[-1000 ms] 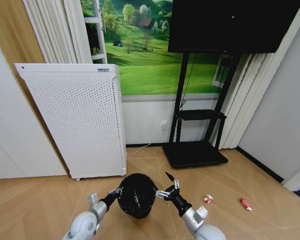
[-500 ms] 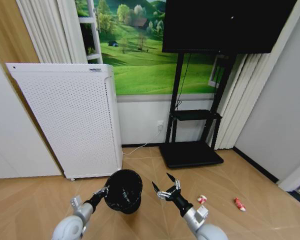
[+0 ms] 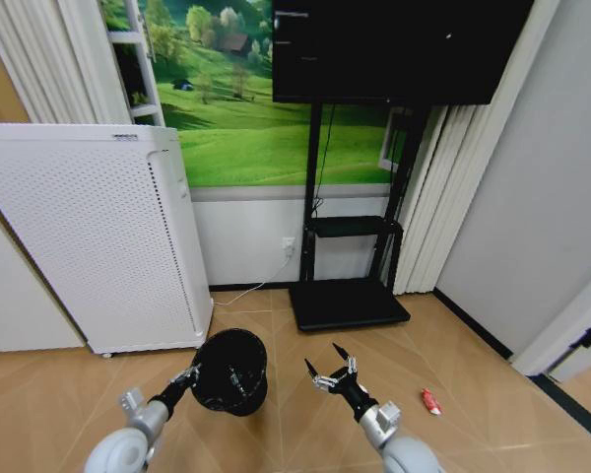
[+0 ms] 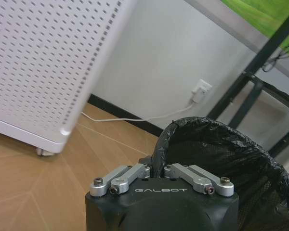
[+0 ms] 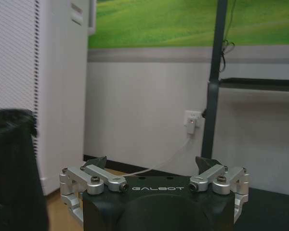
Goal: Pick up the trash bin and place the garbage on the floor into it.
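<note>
Pinching the rim of the trash bin (image 3: 229,371), the left claw (image 3: 191,374) is seen holding the round black mesh vessel, lined with crinkled black film, above the wood-grain floor (image 3: 276,434). The right claw (image 3: 332,371) is spread, empty, just beside it. A small red packet (image 3: 431,401) lies on the floor nearby.

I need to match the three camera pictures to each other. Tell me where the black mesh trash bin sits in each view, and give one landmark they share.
Head view: the trash bin is low and left of centre, held at its rim by the left gripper.
Left wrist view: it is at the lower right, just beyond the gripper.
Right wrist view: its dark wall stands at the left edge.
Shared landmark: the white wall socket.
</note>
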Controlling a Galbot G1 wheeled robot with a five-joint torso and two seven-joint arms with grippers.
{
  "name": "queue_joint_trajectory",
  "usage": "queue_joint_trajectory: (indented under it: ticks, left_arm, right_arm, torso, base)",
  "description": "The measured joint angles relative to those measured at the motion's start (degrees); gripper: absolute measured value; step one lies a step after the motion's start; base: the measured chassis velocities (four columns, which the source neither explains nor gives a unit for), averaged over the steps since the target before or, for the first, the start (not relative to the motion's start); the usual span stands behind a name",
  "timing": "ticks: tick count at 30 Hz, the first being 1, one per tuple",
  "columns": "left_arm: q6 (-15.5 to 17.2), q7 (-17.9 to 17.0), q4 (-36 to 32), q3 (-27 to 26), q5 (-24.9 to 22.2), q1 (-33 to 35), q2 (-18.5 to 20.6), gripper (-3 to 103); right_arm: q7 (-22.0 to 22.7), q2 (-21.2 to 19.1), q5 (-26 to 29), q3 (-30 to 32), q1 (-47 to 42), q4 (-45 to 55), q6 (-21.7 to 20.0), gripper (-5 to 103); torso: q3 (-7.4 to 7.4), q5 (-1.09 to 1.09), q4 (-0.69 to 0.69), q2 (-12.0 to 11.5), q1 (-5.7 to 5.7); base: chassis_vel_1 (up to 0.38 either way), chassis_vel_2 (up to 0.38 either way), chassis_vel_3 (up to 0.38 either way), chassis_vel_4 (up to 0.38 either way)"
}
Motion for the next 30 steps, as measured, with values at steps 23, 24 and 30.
queue_joint_trajectory:
  ticks: [23,24,30]
  left_arm:
    - [2.4,1.7,1.5,-18.6,-1.2,10.3,-5.3,7]
    - [2.4,1.8,1.3,-18.6,-1.0,10.4,-5.5,7]
    - [2.3,2.0,0.8,-17.8,-0.7,10.0,-6.0,7]
  right_arm:
    - [8.3,13.4,-12.1,-2.8,21.0,-45.9,-10.0,91]
    - [8.6,13.7,-13.6,-2.0,21.5,-47.7,-9.0,91]
    - [9.9,14.9,-18.2,1.6,22.9,-53.3,-6.4,91]
  torso:
    - [0.00,-0.04,0.02,0.0,0.00]
    - [0.00,-0.03,0.01,0.0,0.00]
    - [0.00,-0.02,0.01,0.0,0.00]
  base:
    - [0.020,0.020,-0.015,-0.016]
    - [0.000,0.000,0.000,0.000]
    - [0.000,0.000,0.000,0.000]
